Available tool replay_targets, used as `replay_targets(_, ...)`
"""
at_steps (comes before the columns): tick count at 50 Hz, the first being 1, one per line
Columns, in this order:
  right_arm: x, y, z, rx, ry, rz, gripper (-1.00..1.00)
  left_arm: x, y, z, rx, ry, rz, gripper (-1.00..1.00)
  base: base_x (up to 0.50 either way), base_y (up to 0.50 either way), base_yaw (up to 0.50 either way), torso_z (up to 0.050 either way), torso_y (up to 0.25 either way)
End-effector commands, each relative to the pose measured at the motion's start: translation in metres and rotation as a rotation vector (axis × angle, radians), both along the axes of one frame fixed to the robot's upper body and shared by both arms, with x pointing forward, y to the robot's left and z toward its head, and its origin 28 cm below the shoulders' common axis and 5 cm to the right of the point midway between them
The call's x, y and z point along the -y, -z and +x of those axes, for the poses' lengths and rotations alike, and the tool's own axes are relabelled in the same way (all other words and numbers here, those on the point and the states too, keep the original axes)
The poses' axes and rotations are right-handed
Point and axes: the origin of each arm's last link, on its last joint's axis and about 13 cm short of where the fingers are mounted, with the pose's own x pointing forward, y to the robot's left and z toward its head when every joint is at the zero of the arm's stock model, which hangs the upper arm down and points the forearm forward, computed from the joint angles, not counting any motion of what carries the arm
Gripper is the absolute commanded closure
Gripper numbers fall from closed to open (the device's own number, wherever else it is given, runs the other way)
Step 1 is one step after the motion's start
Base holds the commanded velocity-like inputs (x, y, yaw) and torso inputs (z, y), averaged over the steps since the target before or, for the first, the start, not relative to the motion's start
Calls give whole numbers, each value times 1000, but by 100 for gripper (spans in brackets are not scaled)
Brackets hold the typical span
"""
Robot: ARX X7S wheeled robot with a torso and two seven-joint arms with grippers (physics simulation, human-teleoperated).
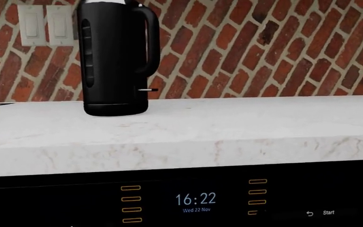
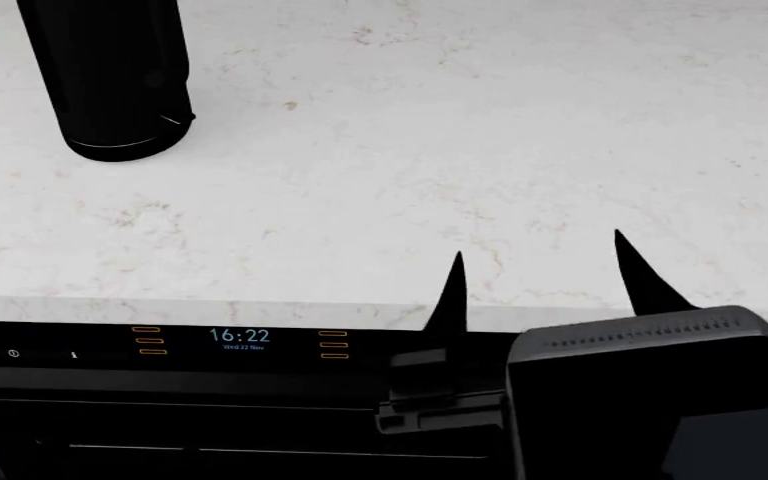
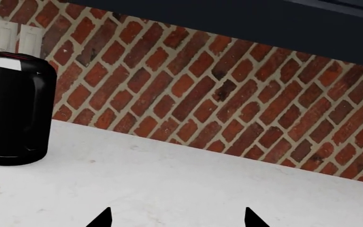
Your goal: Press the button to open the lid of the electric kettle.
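The right gripper [image 2: 538, 275] is matte black, with two slim fingers [image 2: 452, 290] that taper to sharp points. Behind them sits a boxy black housing [image 2: 644, 385] with rounded edges, a row of fine ribs along its top, and a small stepped bracket [image 2: 438, 408] at its side.

Plenty of room on the marble countertop [image 2: 491, 130] here: the whole stretch between the right gripper [image 2: 538, 275] and the electric kettle [image 2: 104, 75] is bare stone. The kettle stands upright, well apart from the gripper's spread fingertips. Behind it the brick wall [image 3: 232, 94] closes things off, with a dark cabinet [image 3: 263, 23] overhanging above, so headroom near the wall is capped. The lid [image 3: 8, 60] sits closed, open air around it.
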Motion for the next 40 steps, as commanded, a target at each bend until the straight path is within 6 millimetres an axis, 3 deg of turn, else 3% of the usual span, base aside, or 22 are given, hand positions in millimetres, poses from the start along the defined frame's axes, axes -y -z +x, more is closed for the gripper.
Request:
replay_targets(1, 8, -14, 4, -39, 69, 69, -100, 3, -4, 0, 56, 8, 11, -100, 0, 0, 0, 0, 0)
replay_targets(6, 5, -19, 1, -43, 29, 83, -100, 3, -6, -3, 60, 13, -2, -100, 0, 0, 0, 0, 0)
replay_targets(13, -4, 7, -2, -127, -14, 93, -100, 12, 10, 3, -13, 67, -33, -100, 0, 0, 0, 0, 0)
replay_targets(17, -3, 2, -4, -110, -14, 99, -100, 13, 10, 11, -6, 72, -27, -100, 0, 0, 0, 0, 0)
replay_targets(28, -3, -1, -10, -109, -6, 90, -100, 13, -1, 4, 41, 68, -18, -100, 0, 0, 0, 49, 0)
replay_targets(29, -3, 0, -11, -111, -7, 86, -100, -10, -8, -8, -33, 61, 15, -100, 0, 0, 0, 50, 0)
replay_targets(31, -2, -2, -11, -110, -2, 85, -100, -2, -55, -11, 37, 94, -3, -100, 0, 0, 0, 50, 0)
replay_targets(32, -2, -2, -11, -107, 0, 84, -100, 0, -64, -13, 48, 52, -106, -100, 0, 0, 0, 50, 0)
replay_targets(37, -3, 0, -10, -110, -1, 72, -100, 1, -67, -12, 55, 67, -85, -100, 0, 0, 0, 50, 0)
replay_targets(38, -3, -2, -11, -105, 1, 72, -100, -6, -48, -5, 77, 159, -14, -100, 0, 0, 0, 50, 0)
replay_targets(40, -3, -2, -11, -99, 4, 72, -100, 1, -74, -14, 55, 86, -5, -100, 0, 0, 0, 50, 0)
